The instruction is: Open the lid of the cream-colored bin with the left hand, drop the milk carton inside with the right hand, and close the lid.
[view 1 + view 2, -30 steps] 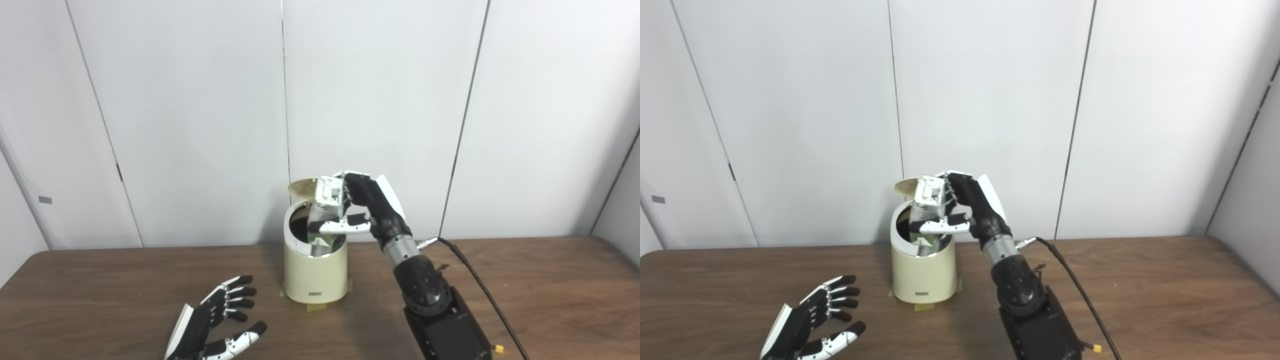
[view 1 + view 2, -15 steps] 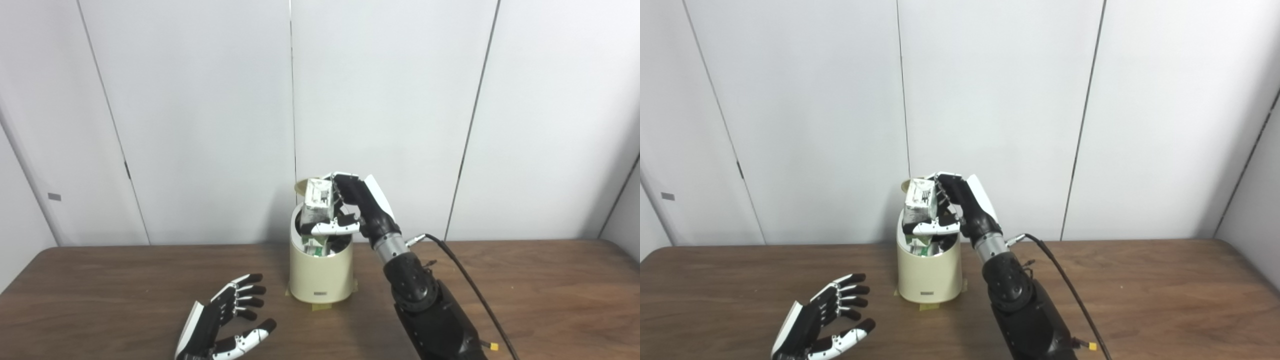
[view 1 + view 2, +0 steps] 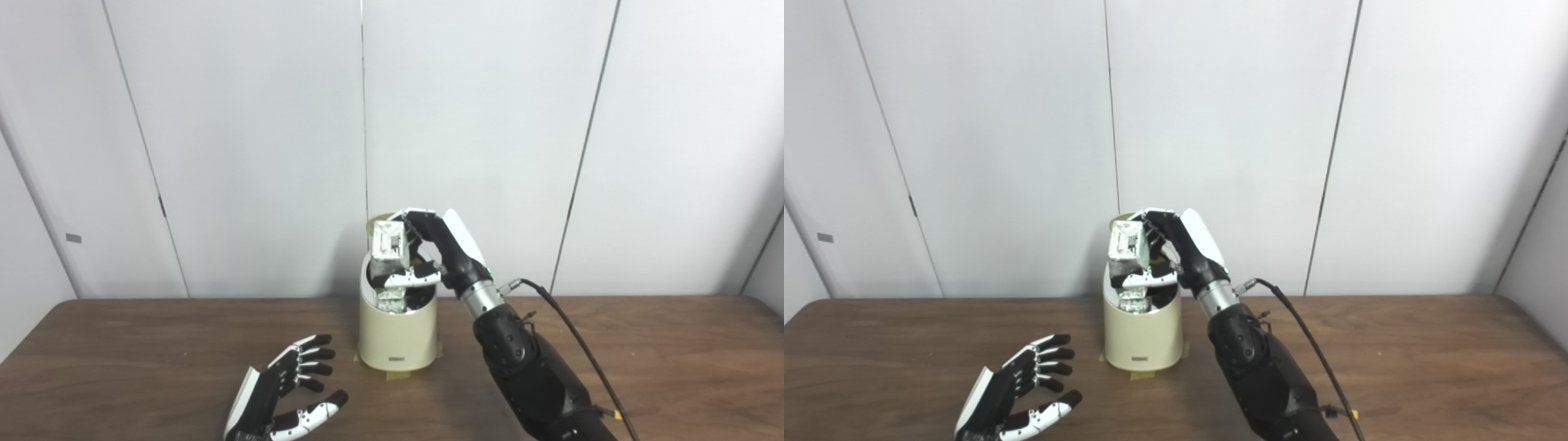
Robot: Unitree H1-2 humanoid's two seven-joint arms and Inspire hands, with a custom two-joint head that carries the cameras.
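Now: right hand [image 3: 438, 257] grasping white-green milk carton [image 3: 390, 260], upright, half inside open cream-coloured cylindrical bin [image 3: 398, 334]. Left hand [image 3: 278, 395] empty above brown wooden bench [image 3: 122, 355], bin's 7 o'clock. Risk: carton snagging rim, tipping bin.

Surface: brown wooden table [image 3: 122, 343].
Standing on it: cream-colored bin [image 3: 398, 340], centre, tape [image 3: 395, 375] noted at 6 o'clock.

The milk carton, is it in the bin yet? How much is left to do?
Not quite. The lid is already open. The right hand holds the milk carton upright, its bottom dipped into the cream bin. The left hand hovers open, near the table. Left: let go, then close the lid.
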